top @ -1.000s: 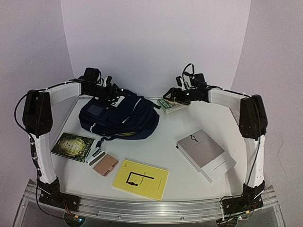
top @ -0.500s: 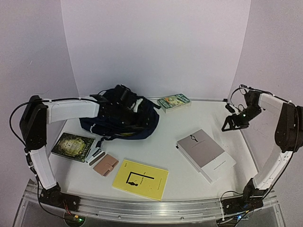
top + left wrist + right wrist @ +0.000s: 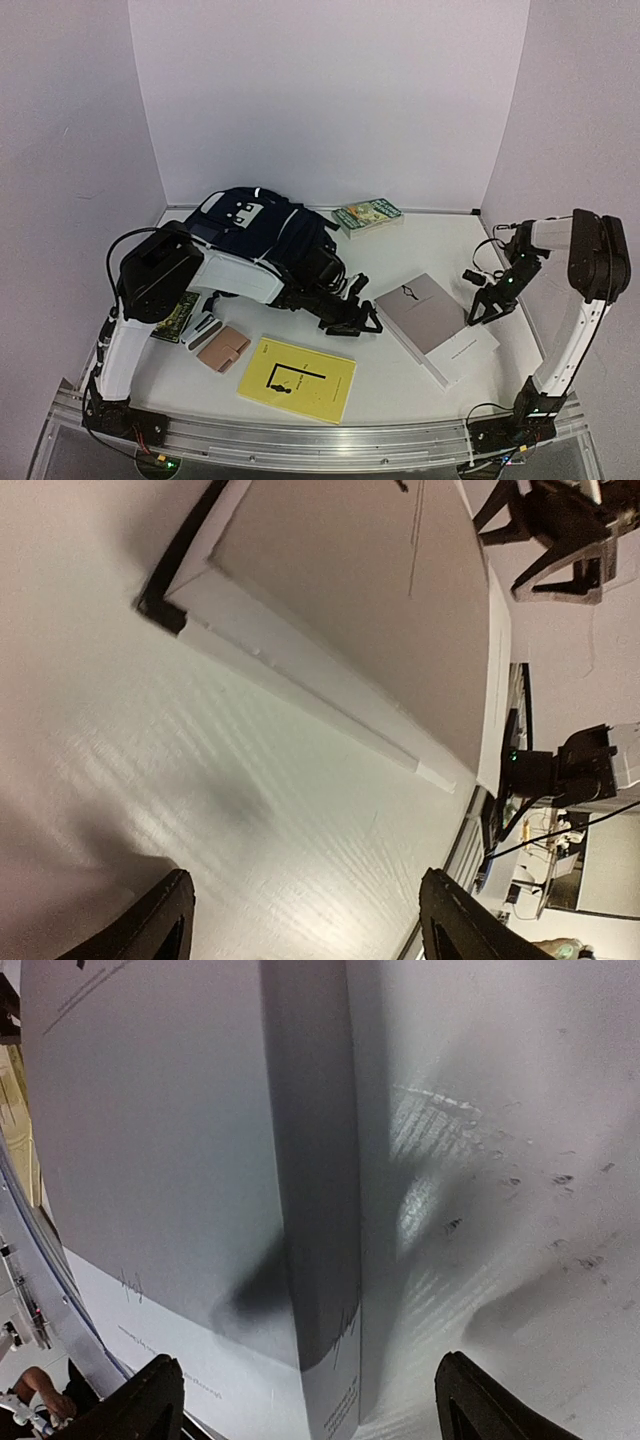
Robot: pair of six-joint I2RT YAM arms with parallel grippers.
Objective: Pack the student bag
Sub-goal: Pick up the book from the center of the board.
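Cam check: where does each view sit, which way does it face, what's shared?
Top external: above and behind the bases, looking down the table; both arms, student bag, grey book.
Left wrist: on the left gripper, facing the book; own open fingers.
Right wrist: on the right gripper, facing down at the book; own open fingers.
Shared: grey book, all three.

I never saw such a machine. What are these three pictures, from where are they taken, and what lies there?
Two robot arms are bolted at the near edge of the table; each ends in a two-finger pincer. The wide picture is from a camera above and behind them; the other two are from wrist cameras. On the table lie the navy student bag, a grey book, a yellow book, a green book and a pink wallet. The left pincer and the right pincer are open and empty, either side of the grey book.
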